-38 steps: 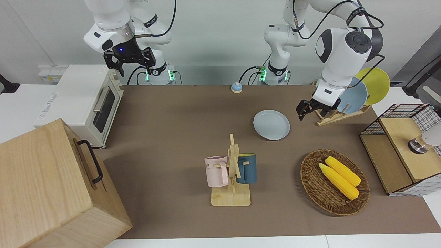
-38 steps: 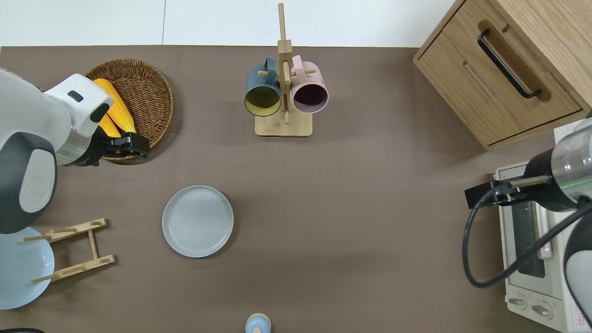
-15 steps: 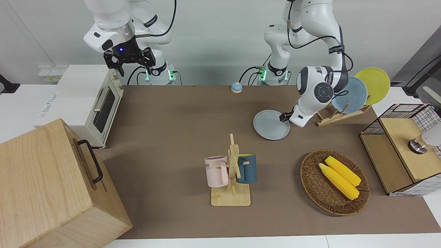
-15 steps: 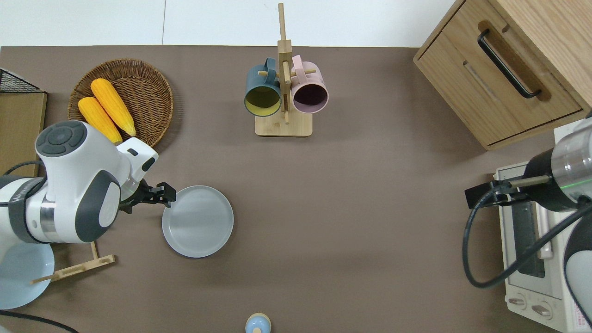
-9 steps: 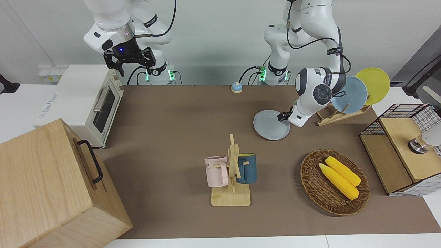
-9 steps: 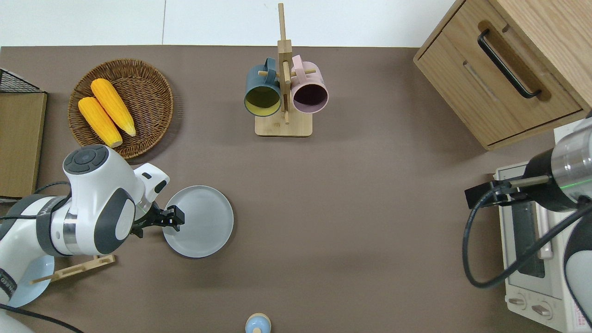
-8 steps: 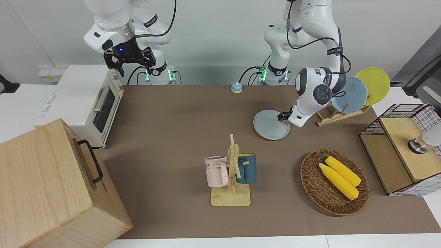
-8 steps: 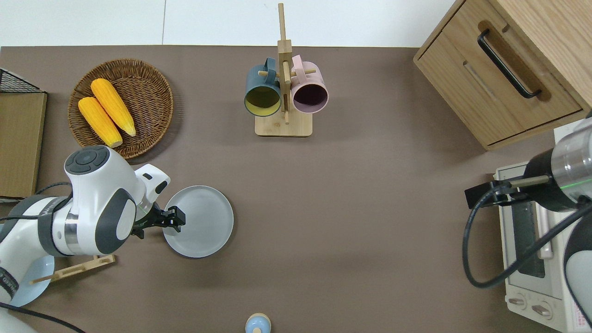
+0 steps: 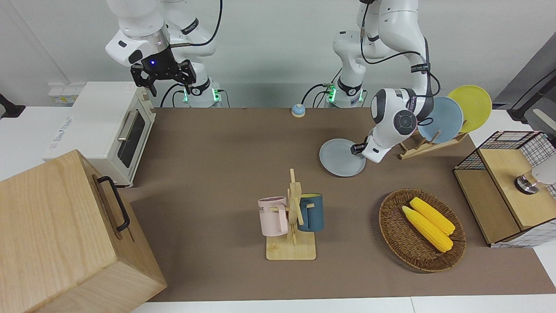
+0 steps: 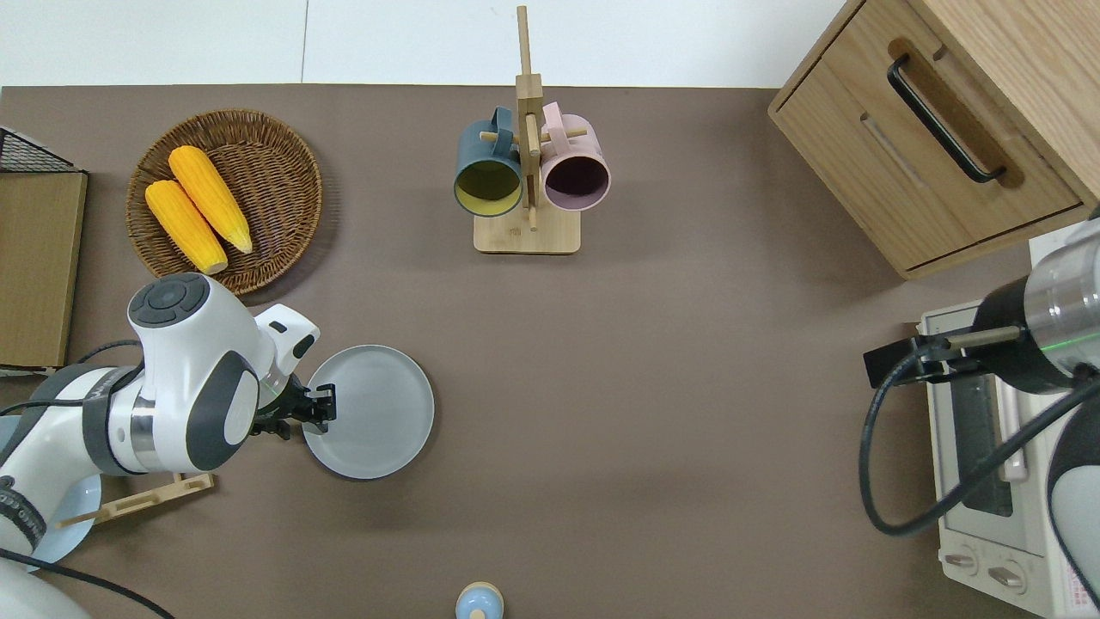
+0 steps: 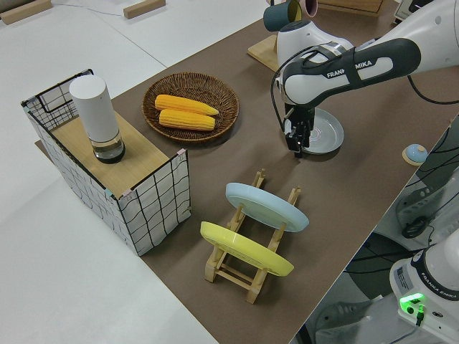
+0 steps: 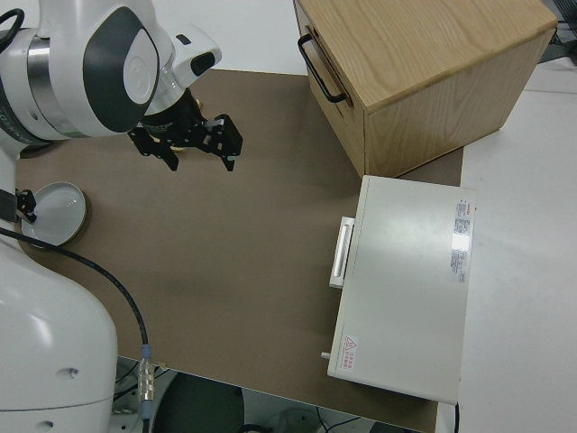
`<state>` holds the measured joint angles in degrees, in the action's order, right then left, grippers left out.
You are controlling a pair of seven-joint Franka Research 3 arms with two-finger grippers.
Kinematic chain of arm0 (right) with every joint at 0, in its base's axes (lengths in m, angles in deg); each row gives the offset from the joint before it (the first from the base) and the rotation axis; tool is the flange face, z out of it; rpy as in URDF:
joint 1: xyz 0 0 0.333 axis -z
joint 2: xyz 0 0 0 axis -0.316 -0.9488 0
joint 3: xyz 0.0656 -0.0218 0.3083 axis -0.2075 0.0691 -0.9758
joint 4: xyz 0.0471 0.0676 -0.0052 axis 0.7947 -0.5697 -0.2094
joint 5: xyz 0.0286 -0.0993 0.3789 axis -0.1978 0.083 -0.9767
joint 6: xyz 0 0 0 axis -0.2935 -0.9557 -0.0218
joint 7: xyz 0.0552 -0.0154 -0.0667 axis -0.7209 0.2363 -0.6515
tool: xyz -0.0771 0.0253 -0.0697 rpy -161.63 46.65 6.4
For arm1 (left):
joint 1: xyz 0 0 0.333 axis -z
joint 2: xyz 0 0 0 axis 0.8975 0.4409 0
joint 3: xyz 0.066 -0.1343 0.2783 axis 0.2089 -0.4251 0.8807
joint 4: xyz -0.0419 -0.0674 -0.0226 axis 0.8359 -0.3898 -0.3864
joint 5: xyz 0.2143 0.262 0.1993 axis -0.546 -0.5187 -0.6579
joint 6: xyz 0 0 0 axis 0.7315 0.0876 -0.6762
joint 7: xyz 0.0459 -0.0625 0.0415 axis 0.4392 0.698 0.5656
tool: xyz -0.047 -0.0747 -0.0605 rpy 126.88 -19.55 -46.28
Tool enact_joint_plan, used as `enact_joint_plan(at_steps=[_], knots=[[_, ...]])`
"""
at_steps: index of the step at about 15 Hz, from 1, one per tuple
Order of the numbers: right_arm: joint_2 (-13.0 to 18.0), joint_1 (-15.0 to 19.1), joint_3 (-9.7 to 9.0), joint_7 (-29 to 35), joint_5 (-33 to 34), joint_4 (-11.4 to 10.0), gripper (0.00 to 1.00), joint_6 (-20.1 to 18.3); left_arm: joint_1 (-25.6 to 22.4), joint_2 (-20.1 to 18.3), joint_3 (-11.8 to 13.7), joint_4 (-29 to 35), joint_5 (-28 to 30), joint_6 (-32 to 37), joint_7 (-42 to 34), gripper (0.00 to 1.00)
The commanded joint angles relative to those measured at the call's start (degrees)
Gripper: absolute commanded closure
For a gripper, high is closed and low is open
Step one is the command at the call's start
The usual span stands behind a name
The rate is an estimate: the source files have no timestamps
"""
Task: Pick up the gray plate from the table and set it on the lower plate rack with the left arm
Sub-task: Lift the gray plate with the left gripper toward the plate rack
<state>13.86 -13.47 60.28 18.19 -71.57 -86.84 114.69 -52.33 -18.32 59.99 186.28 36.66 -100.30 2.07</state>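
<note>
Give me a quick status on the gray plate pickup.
Left gripper down at the gray plate's rim, on the lower plate rack side. Plate flat on the table. Right arm parked. Blue plate and yellow plate fill upper slots.

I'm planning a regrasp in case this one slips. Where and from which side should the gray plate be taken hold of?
Grip the raised rim of the gray plate at its edge toward the left arm's end of the table, where the left tool sits now. The plate lies flat on the table, so only the rim offers a pinch, one finger above and one below.
</note>
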Motion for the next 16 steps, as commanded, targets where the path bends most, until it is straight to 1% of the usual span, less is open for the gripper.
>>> enact_joint_plan(at_steps=[1, 4, 8, 9, 13, 16], knots=[[0.3, 0.8, -0.38, -0.2, -0.2, 0.3, 0.013, -0.9, 0.3, -0.4, 0.2, 1.1, 0.6, -1.9, 2.6, 0.79], [0.3, 0.8, -0.38, -0.2, -0.2, 0.3, 0.011, -0.9, 0.1, -0.8, 0.4, 0.7, 0.6, -1.8, 2.8, 1.0], [0.3, 0.8, -0.38, -0.2, -0.2, 0.3, 0.013, -0.9, -0.3, -1.1, 0.7, -0.6, 0.6, -1.0, 2.3, 1.0], [0.3, 0.8, -0.38, -0.2, -0.2, 0.3, 0.011, -0.9, -0.3, -1.2, 1.3, -1.4, 0.6, -0.4, 2.4, 1.0], [0.3, 0.8, -0.38, -0.2, -0.2, 0.3, 0.011, -0.9, -0.2, -1.6, 3.4, -6.5, 0.5, 4.4, 1.6, 1.0], [0.3, 0.8, -0.38, -0.2, -0.2, 0.3, 0.011, -0.9, -0.3, -1.6, 4.0, -9.8, 0.5, 6.0, 2.1, 1.0]])
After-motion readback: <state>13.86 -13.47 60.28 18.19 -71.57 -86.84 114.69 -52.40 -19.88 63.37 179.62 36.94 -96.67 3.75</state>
